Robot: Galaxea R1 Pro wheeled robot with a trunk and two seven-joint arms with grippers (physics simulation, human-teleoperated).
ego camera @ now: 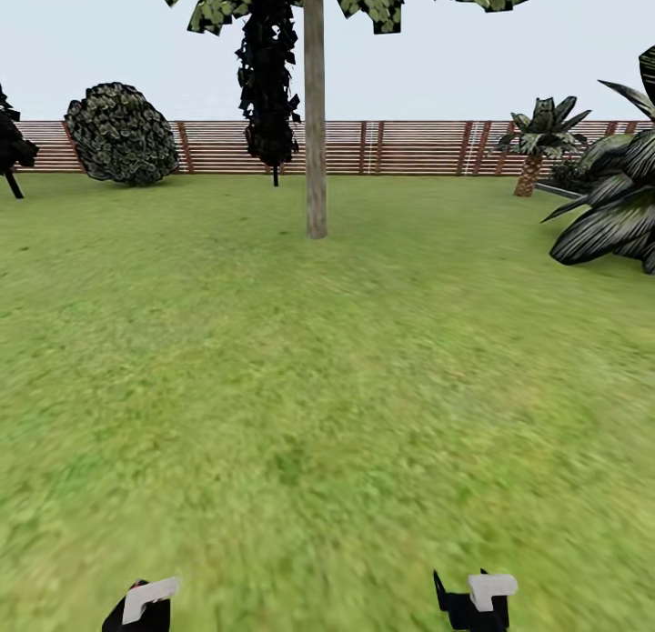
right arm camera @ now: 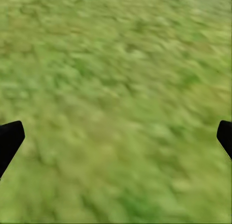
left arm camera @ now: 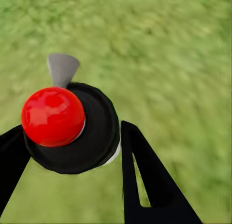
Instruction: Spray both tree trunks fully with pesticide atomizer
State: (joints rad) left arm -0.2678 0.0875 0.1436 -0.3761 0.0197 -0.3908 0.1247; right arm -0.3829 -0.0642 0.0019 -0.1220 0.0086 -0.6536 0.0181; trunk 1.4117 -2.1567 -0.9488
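Left gripper [left arm camera: 72,151] clamps one atomizer [left arm camera: 67,127]; one tree trunk [ego camera: 315,114] ahead.

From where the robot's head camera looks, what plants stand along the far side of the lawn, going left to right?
Dark tree at the edge → round bush → black-leaved tree → tall bare tree trunk → short palm → big spiky-leaved plant.

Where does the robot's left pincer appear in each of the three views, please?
Head view: left pincer in the bottom-left corner, over the green grass lawn.
Left wrist view: its black fingers flank the black round atomizer with the red ball top.
Right wrist view: that arm's own right pincer, black fingertips at both side edges.
Shared landmark: the grass lawn.
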